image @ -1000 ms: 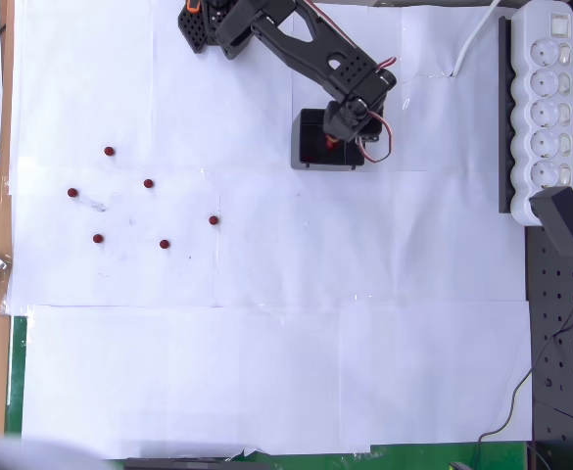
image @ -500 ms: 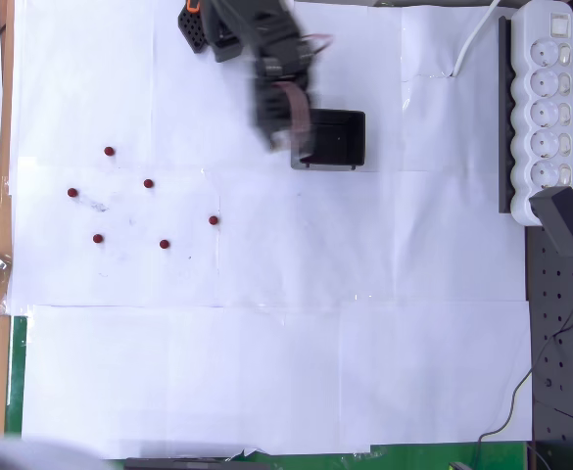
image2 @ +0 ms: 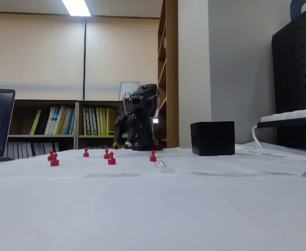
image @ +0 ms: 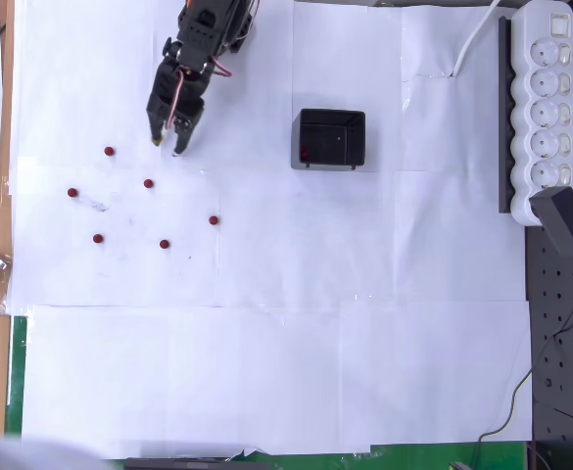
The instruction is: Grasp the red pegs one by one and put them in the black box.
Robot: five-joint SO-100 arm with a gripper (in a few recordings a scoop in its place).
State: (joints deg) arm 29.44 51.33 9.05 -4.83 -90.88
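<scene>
While six tiny dark-red pegs (image: 148,183) are lying loose on white paper, the black two-finger gripper (image: 166,143) is hovering at their twelve o'clock, jaws parted and empty; the small square black plastic box (image: 331,138) is sitting at three o'clock, no lettering legible.

Dark-red pegs (image: 148,183); black box (image: 331,138); black tool (image: 167,143); white paper-covered table (image: 286,372).

From overhead, my arm reaches down-left from its base at the top edge, folded fairly close in. My end effector (image: 167,145) points toward the bottom of that picture, its two fingers (image: 180,147) parted with a small gap between the tips and nothing between them. In the fixed view my end effector (image2: 122,145) hangs low, tips near the tabletop (image2: 158,209), my black arm hunched above it.
</scene>
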